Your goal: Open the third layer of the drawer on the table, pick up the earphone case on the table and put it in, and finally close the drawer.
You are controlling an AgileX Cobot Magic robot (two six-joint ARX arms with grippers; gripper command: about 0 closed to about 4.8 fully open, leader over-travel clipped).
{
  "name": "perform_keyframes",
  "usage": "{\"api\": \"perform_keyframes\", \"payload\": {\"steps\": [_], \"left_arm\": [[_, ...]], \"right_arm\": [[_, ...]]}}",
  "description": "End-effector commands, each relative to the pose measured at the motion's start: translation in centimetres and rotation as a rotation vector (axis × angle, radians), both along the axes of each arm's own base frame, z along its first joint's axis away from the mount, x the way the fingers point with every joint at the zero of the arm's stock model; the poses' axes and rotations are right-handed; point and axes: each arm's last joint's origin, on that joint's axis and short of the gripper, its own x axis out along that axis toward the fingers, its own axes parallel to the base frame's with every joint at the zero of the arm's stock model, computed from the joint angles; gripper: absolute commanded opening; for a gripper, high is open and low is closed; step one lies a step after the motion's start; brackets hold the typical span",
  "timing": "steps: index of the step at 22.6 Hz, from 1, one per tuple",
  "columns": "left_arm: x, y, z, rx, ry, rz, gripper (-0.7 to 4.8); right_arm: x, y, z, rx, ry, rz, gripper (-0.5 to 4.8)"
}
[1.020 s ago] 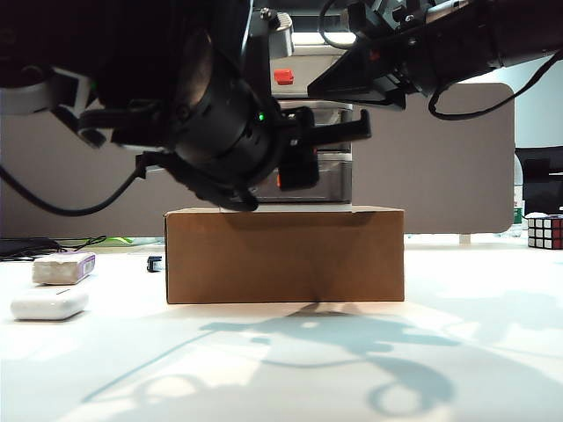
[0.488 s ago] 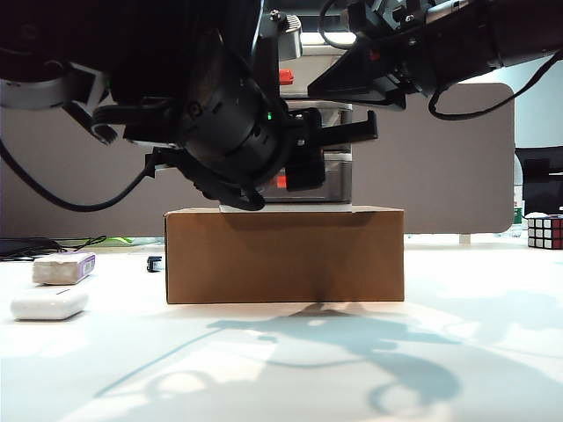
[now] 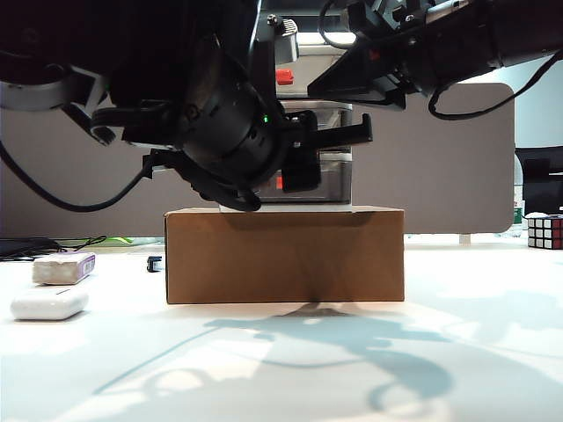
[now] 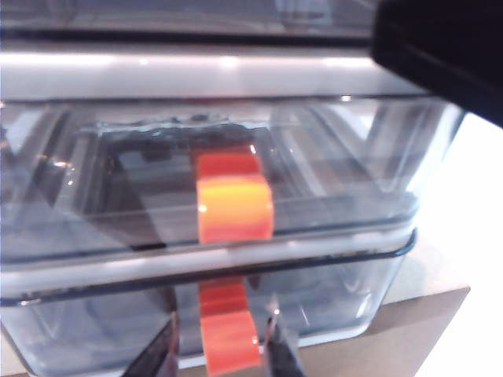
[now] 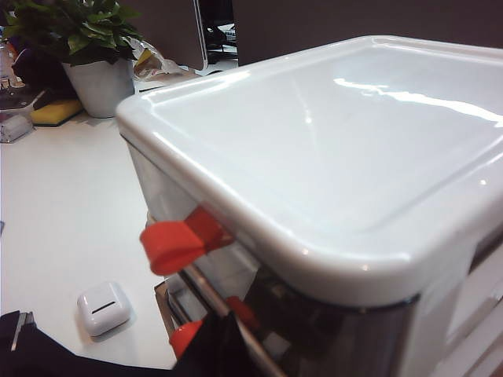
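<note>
The drawer (image 3: 339, 114) stands on a brown cardboard box (image 3: 284, 255), and its white top (image 5: 354, 141) fills the right wrist view. My left gripper (image 4: 224, 349) is at the third layer (image 4: 330, 306), its two fingertips (image 4: 161, 355) partly open on either side of that layer's red-orange handle (image 4: 228, 338). In the exterior view the left gripper (image 3: 286, 180) hides most of the unit's front. The lowest drawer sits flush with the one above it. My right gripper (image 3: 321, 88) hovers in front of the unit's top right. The white earphone case (image 3: 48, 303) lies on the table (image 3: 290, 369) at the left, also visible as a small case (image 5: 104, 308).
An off-white block with a purple end (image 3: 63, 267) lies just behind the case. A small dark object (image 3: 155, 263) sits by the box's left side. A Rubik's cube (image 3: 545, 231) stands at the far right. A potted plant (image 5: 78, 31) is on the table.
The left arm's wrist has shifted slightly to the right while its gripper stays at the lowest handle. The right arm has not moved.
</note>
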Motion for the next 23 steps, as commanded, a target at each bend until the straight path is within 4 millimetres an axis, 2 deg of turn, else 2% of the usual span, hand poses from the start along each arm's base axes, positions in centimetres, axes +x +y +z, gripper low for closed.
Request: {"api": "perform_keyframes", "payload": {"steps": [1, 10, 11, 14, 15, 23], "left_arm": [[0.06, -0.07, 0.2, -0.013, -0.007, -0.004, 1.29], [0.17, -0.3, -0.29, -0.021, 0.008, -0.015, 1.13], [0.17, -0.31, -0.39, -0.024, 0.012, -0.015, 1.0], [0.14, -0.36, -0.52, -0.023, 0.016, -0.019, 0.07], [0.14, -0.36, -0.51, -0.024, 0.015, -0.019, -0.07], [0.17, -0.39, -0.22, -0.051, -0.003, -0.015, -0.06]], "right_arm": [[-0.01, 0.08, 0.42, 0.014, -0.02, 0.006, -0.05], [-0.01, 0.08, 0.42, 0.014, -0.02, 0.006, -0.05], [-0.01, 0.08, 0.42, 0.014, -0.02, 0.006, -0.05], [-0.01, 0.08, 0.43, 0.015, -0.021, 0.006, -0.05], [-0.01, 0.08, 0.43, 0.015, -0.02, 0.006, -0.05], [-0.01, 0.08, 0.43, 0.014, -0.021, 0.006, -0.05]]}}
